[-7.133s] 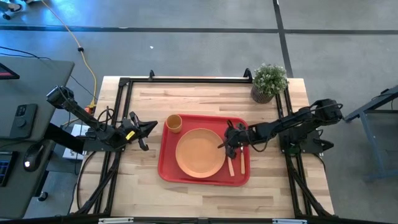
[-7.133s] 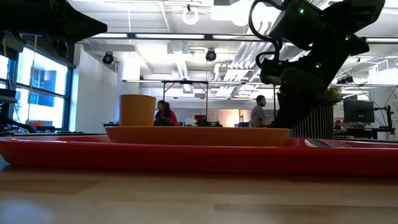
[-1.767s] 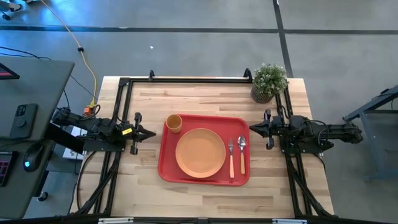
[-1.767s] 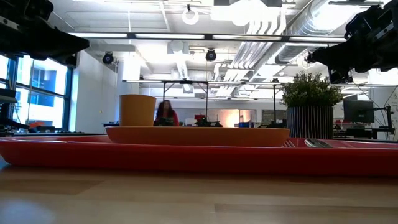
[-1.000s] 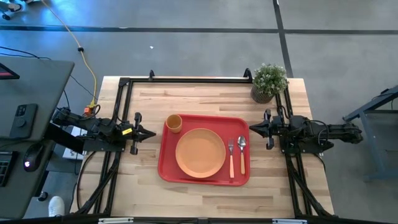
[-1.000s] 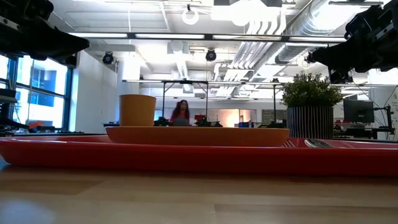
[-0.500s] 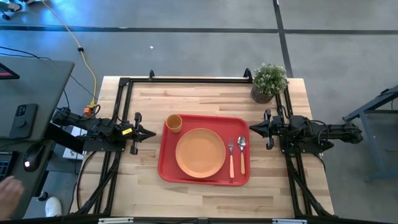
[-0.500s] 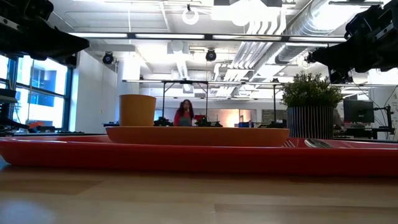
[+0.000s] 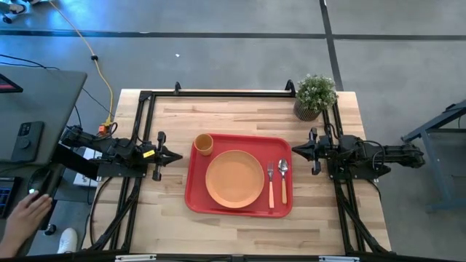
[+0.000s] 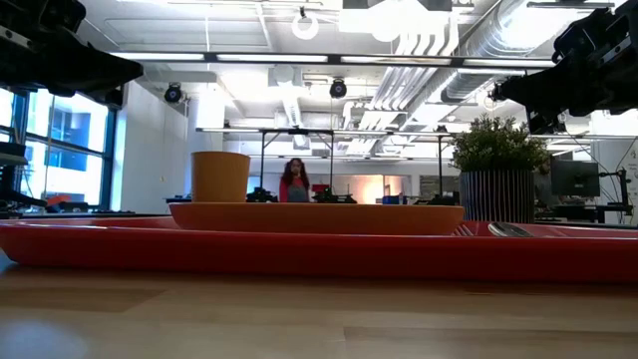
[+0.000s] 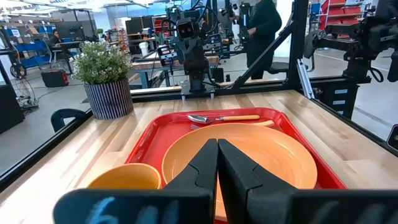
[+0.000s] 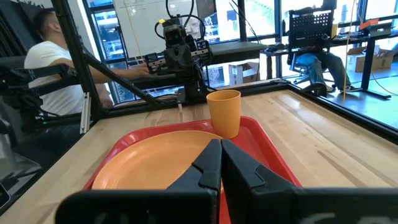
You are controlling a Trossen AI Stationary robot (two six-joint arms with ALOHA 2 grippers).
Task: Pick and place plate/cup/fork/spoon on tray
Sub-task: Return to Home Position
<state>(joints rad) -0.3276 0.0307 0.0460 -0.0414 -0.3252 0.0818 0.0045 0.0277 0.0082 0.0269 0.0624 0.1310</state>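
The red tray (image 9: 195, 196) lies in the table's middle. On it rest the orange plate (image 9: 234, 178), the cup (image 9: 204, 144) upright at its far left corner, and the fork (image 9: 271, 183) and spoon (image 9: 283, 180) side by side right of the plate. My left gripper (image 9: 179, 156) is shut and empty, left of the tray. My right gripper (image 9: 294, 151) is shut and empty, right of the tray. The left wrist view shows the plate (image 11: 249, 152) and cup (image 11: 121, 177); the right wrist view shows the cup (image 12: 224, 112).
A potted plant (image 9: 314, 96) stands at the table's far right corner. A black frame (image 9: 218, 93) runs along the table's edges. A person's hand (image 9: 25, 218) shows at a desk left of the table. People show in the room beyond.
Both arms have moved. A person's hand has come into view at the desk left of the table.
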